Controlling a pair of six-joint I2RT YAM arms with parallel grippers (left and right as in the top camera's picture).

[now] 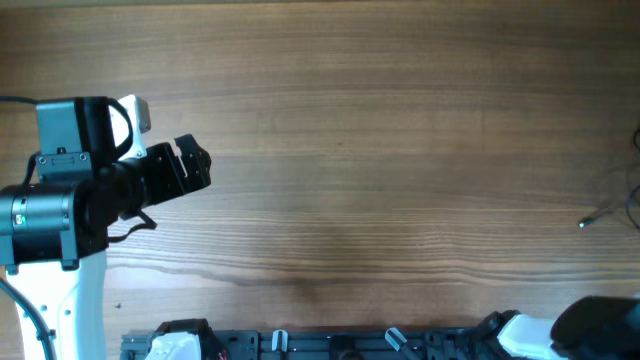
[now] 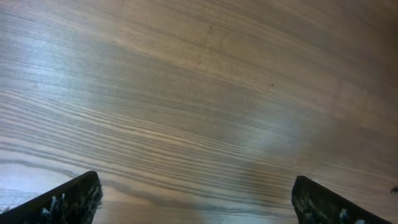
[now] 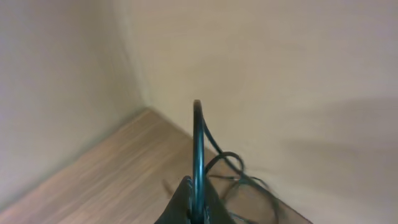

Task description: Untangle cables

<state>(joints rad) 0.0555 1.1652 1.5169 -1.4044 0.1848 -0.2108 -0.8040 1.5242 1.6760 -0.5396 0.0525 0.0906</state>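
Cables (image 3: 198,140) clamped in right fingers (image 3: 178,210) near table (image 3: 112,174) corner; left fingers (image 2: 68,200) wide apart over table.

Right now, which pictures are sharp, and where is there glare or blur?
Overhead: sharp, evenly lit table. Left wrist: pale glare on the wood; the open left claw has blurred tips. Right wrist: the cable held in the shut right claw is fairly sharp, the walls behind are soft.

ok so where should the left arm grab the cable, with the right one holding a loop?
I'd grip the cable just behind the plug tip, coming down from above on the table-middle side. That stretch lies flat on the wood, clear of the tangle, tip pointing toward the left arm. The right jaws are shut on an upright loop.
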